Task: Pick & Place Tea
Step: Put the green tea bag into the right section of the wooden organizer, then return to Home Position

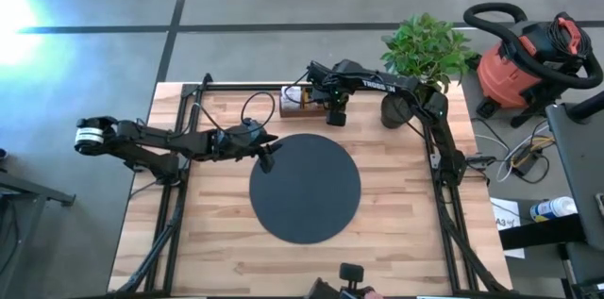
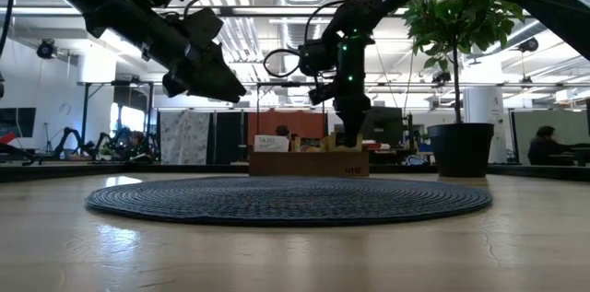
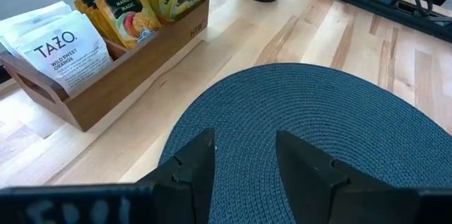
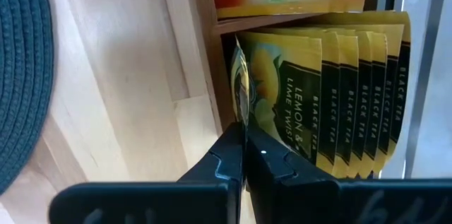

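A brown wooden tray [image 1: 294, 101] stands at the table's far edge and holds upright tea packets: white [image 3: 63, 47], orange [image 3: 120, 19] and a row of yellow ones [image 4: 332, 97]. My right gripper [image 4: 244, 157] reaches down into the tray's yellow compartment, shut on the yellow packet nearest the tray's wall. My left gripper [image 3: 244, 164] hovers open above the left part of the black round mat [image 1: 305, 188], with nothing between its fingers. In the low view the right gripper [image 2: 350, 135] dips behind the tray's front wall [image 2: 309, 163]. My right gripper pinches the upper edge [image 4: 240, 114] of one yellow tea packet between its two fingers, at the row's end next to the tray's wooden wall [image 4: 205, 47]. The fingers come from above, pointing down. The packet stands upright in its compartment beside the other yellow packets.
A dark pot [image 1: 394, 110] with a green plant [image 1: 427, 49] stands on the table's far right corner, close to the right arm. A red shop vacuum [image 1: 528, 63] sits on the floor beyond the table. Bare wood surrounds the mat on the near side.
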### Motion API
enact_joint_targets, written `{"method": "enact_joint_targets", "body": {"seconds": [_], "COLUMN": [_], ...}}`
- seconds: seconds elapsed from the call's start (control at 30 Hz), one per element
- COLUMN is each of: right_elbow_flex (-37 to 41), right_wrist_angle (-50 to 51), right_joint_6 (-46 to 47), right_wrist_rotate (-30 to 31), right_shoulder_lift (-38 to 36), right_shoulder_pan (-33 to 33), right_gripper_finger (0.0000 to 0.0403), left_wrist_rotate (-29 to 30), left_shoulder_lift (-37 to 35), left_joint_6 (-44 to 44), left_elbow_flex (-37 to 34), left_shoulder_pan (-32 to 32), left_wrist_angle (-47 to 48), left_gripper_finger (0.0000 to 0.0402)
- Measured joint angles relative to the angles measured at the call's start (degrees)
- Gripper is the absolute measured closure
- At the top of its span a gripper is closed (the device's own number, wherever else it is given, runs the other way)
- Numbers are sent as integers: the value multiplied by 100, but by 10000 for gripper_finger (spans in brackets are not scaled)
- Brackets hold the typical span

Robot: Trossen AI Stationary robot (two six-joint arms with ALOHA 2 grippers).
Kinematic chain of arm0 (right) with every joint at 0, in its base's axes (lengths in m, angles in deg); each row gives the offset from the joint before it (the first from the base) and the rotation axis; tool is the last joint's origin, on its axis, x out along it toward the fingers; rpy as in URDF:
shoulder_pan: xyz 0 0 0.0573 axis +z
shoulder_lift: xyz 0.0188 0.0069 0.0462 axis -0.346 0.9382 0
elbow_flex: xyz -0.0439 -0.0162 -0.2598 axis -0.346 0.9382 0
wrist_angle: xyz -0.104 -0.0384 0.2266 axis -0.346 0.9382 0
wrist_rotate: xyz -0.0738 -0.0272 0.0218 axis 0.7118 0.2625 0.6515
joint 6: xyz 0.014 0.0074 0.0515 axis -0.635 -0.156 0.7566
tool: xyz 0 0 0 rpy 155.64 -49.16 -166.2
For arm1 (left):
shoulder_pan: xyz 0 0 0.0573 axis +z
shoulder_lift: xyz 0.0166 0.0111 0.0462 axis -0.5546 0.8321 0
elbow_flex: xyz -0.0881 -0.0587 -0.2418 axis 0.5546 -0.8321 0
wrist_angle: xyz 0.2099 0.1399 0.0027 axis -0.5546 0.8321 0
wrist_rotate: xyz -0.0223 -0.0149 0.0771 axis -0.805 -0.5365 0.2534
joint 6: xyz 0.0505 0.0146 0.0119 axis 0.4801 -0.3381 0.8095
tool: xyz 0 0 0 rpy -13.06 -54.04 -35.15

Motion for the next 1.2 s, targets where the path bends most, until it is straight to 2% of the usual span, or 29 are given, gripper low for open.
{"method": "enact_joint_targets", "body": {"seconds": [0.2, 0.43, 0.5, 0.63, 0.7, 0.93, 1.2], "right_elbow_flex": [0, 0, 0, 0, 0, -350, -752], "right_wrist_angle": [-22, -31, -38, -39, -54, -374, -293], "right_joint_6": [-36, 133, 132, 93, 62, 195, 1692], "right_wrist_rotate": [2, 17, 205, 1001, 1243, 986, 201], "right_shoulder_lift": [0, -14, -41, -166, -296, -884, -1674], "right_shoulder_pan": [0, 0, 15, 102, 157, 519, 1049], "right_gripper_finger": [365, 284, 261, 231, 226, 234, 236], "left_wrist_rotate": [0, 0, 0, 1, 0, 7, 100], "left_shoulder_lift": [0, 0, 0, 0, 0, 2, 2], "left_joint_6": [0, 0, 0, 0, 0, 0, -13], "left_elbow_flex": [2, 2, 2, 2, 2, 2, 2], "left_shoulder_pan": [0, 0, 0, 0, 0, 1, 1], "left_wrist_angle": [0, 0, 0, 0, -2, -24, -50], "left_gripper_finger": [257, 257, 257, 257, 257, 257, 257]}}
